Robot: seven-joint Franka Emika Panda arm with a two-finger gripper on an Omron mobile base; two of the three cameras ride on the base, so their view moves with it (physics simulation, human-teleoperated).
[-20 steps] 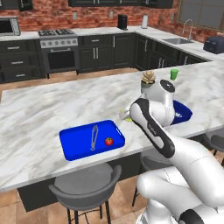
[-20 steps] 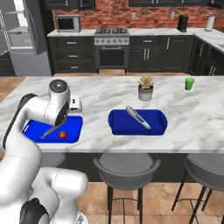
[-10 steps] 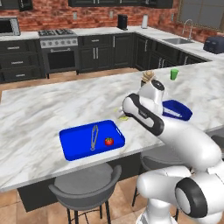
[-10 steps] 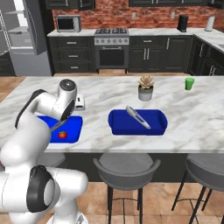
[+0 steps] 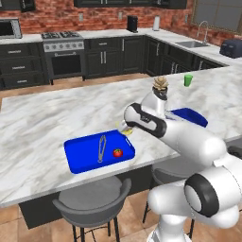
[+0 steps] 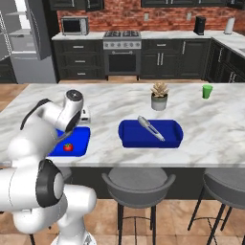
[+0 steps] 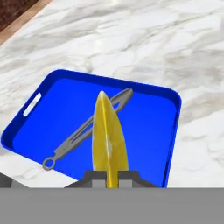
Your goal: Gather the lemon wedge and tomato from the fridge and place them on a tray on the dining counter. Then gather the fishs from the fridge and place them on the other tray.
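carrying the lemon wedge (image 7: 109,142), jaws shut tight on it, gripper (image 7: 111,178) hangs over the blue tray (image 7: 148,127) w/ tongs (image 7: 83,130) and tomato (image 5: 117,152) on dining counter (image 5: 56,113), prob lining up the drop.

We see near tray (image 5: 80,158) floor mostly bare: tongs (image 5: 101,148) lie down middle, tomato (image 5: 117,152) just beside them toward right edge. Free blue either side of tongs. Far tray (image 6: 129,136) carries long utensil (image 6: 151,128) across centre. Plant pot (image 6: 159,101) and green cup (image 6: 206,92) stand behind it. Marble surface (image 5: 52,113) around both trays open.
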